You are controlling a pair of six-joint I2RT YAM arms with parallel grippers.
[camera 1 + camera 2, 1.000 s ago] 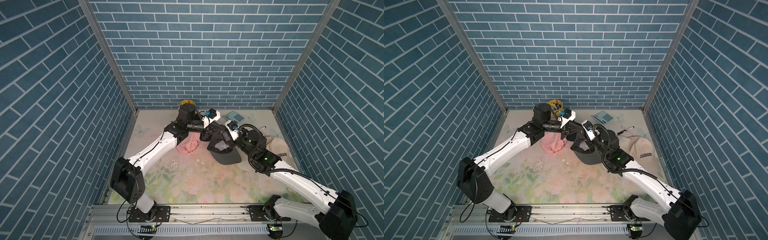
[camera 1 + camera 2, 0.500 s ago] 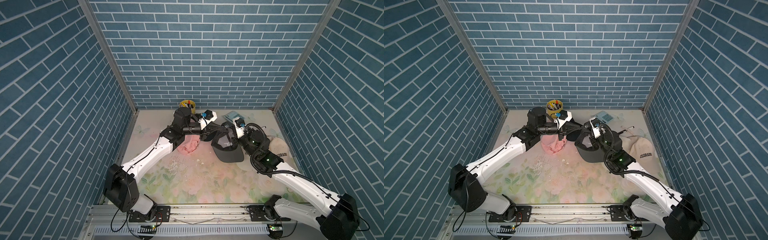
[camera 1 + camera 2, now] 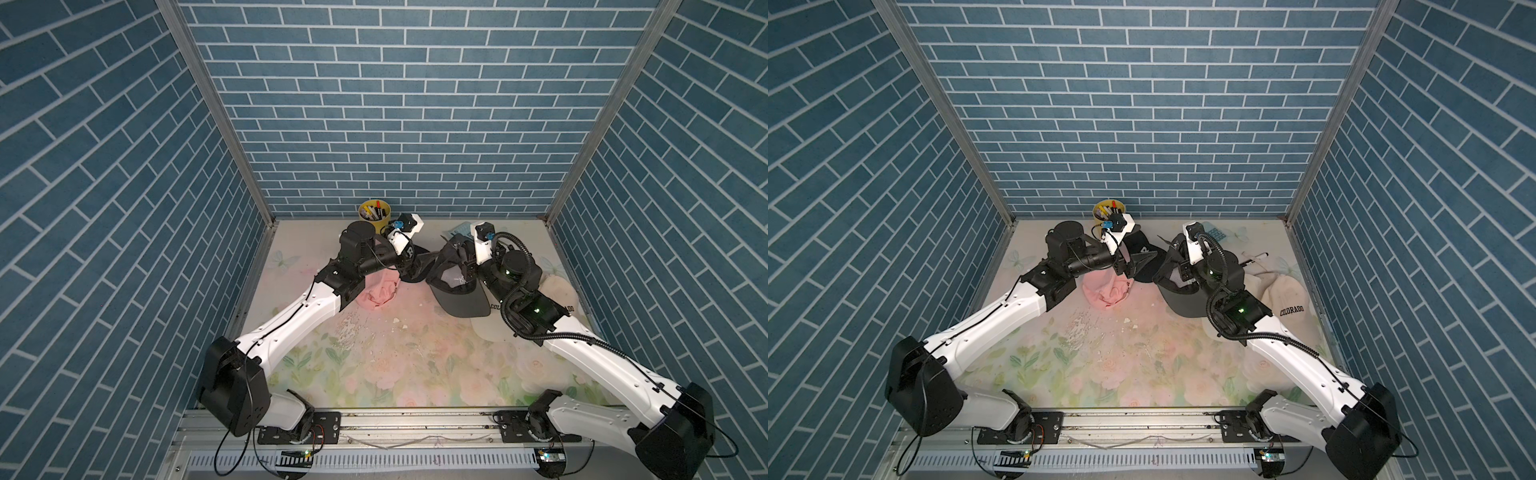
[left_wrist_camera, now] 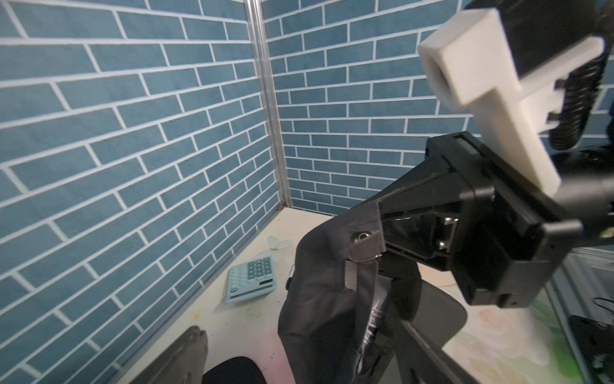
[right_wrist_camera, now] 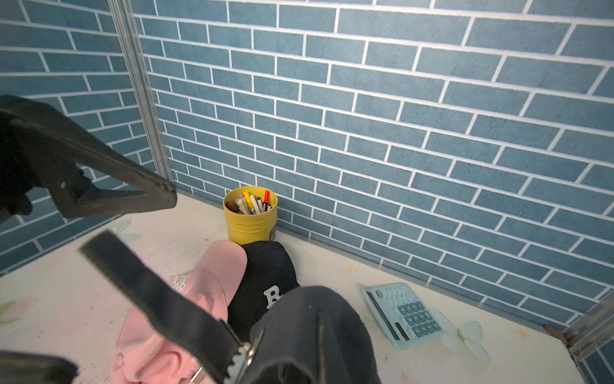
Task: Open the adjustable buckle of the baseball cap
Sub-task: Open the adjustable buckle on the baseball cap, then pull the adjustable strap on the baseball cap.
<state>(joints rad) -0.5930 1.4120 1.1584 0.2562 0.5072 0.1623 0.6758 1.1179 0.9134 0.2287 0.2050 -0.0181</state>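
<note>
Buckle of the grey baseball cap shows its toothed metal edge in the right wrist view, with the black strap running out from it. You have the cap at the back of the table, right of centre. Your right gripper is clamped on the cap's rear edge. Your left gripper has its fingers spread apart near the strap. A black cap and a pink cap lie just beside it, and a yellow pen cup stands behind them.
</note>
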